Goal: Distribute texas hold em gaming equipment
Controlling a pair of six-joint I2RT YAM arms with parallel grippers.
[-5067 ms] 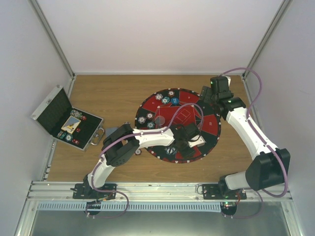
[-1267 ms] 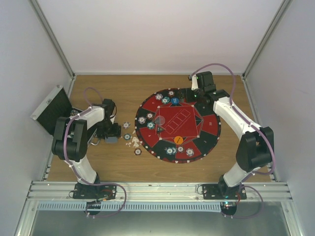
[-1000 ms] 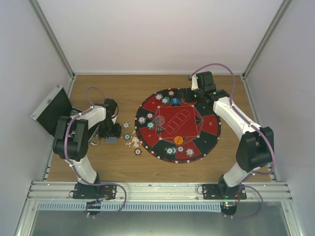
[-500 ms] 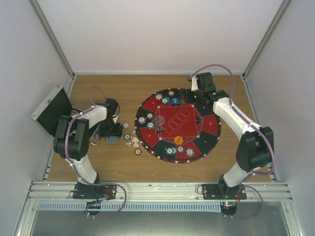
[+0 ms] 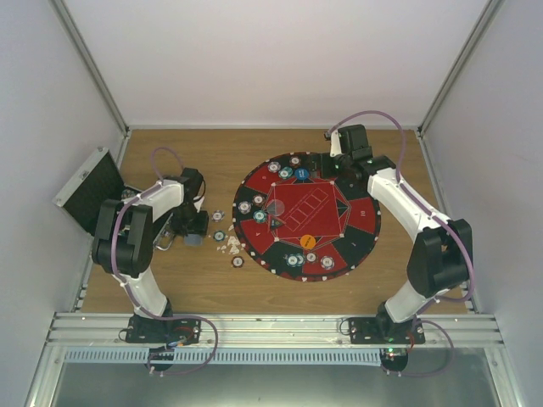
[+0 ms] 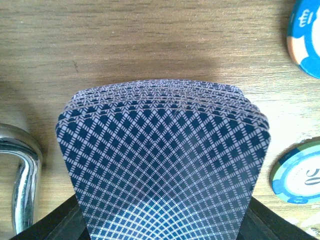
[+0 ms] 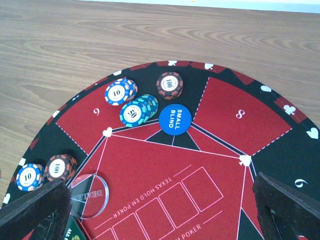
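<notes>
Looking down from the top camera, the large round red-and-black numbered mat (image 5: 361,212) carries chip stacks along its rim from 6 through 9 to 12 o'clock. A small orange disc (image 5: 307,242) sits near 6 and a small blue disc (image 5: 300,175) near 12. The sectors from 1 to 5 o'clock hold no chips. A few loose striped-edge chips (image 5: 219,236) lie on the wooden surface (image 5: 204,288) at the mat's 9 o'clock, near the black aluminium-edged case (image 5: 89,191). No cards show on the mat, so I judge the chips roughly half shared out and the dealing not yet begun.

In the left wrist view, the grey-blue diamond-backed deck of playing cards (image 6: 165,160) sits between the left fingers (image 6: 62,227). One dark finger presses each side edge, and they look clamped on it. A teal chip (image 6: 297,172) lies at the deck's 3 o'clock, apart from it.

In the right wrist view, the right fingers (image 7: 35,210) stand wide apart and empty above the mat. The blue disc lies at their 12 o'clock, well clear of them.
</notes>
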